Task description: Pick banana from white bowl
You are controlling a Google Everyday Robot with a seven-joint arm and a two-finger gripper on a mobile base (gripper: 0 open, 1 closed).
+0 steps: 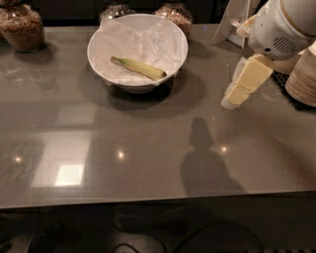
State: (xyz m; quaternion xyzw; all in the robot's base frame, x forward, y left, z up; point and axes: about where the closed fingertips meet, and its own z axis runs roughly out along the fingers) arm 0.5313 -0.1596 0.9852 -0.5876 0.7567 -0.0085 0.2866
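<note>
Yellow-green banana, count 1: lies on its side on crumpled white paper inside the white bowl, stem end to the left, darker tip to the right, close to the bowl's near wall. Bowl count 1, standing toward the far edge of the grey table.

Directly behind the bowl along the far edge are glass jars of brown contents, count 3: one at far left and two just beyond the rim.

Gripper, count 1: cream-coloured, angled down and to the left, right of the bowl and well apart from it, above the table. It is fully open; nothing seen in its hold.

Stacked cream dishes sit at the right edge. Broad open tabletop runs from the bowl to the near edge.
</note>
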